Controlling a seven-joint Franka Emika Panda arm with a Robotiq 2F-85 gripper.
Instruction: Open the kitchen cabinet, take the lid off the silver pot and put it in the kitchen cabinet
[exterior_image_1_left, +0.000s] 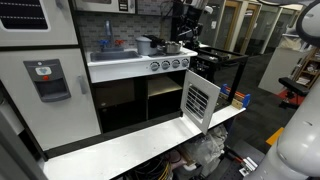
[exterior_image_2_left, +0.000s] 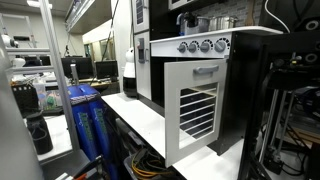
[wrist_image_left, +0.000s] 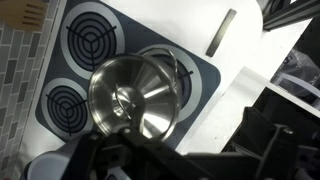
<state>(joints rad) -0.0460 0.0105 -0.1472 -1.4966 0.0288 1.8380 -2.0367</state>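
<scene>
The kitchen cabinet's white slatted door (exterior_image_1_left: 201, 100) hangs open under the stove knobs and also shows in an exterior view (exterior_image_2_left: 196, 108); its dark interior (exterior_image_1_left: 165, 96) is exposed. The silver pot (exterior_image_1_left: 172, 46) stands on the stove top. In the wrist view the round silver lid (wrist_image_left: 135, 95) fills the middle, over a burner; the pot under it is hidden. My gripper (wrist_image_left: 150, 160) is right above it, its dark blurred fingers along the bottom edge reaching the lid's near rim. They are open and do not grip the lid.
The sink with its faucet (exterior_image_1_left: 108, 48) lies beside the stove, and the white fridge door (exterior_image_1_left: 47, 80) is further along. Other burners (wrist_image_left: 88, 38) and a grey bar (wrist_image_left: 221, 32) on the white counter show in the wrist view. A white shelf (exterior_image_1_left: 150, 140) runs along the front.
</scene>
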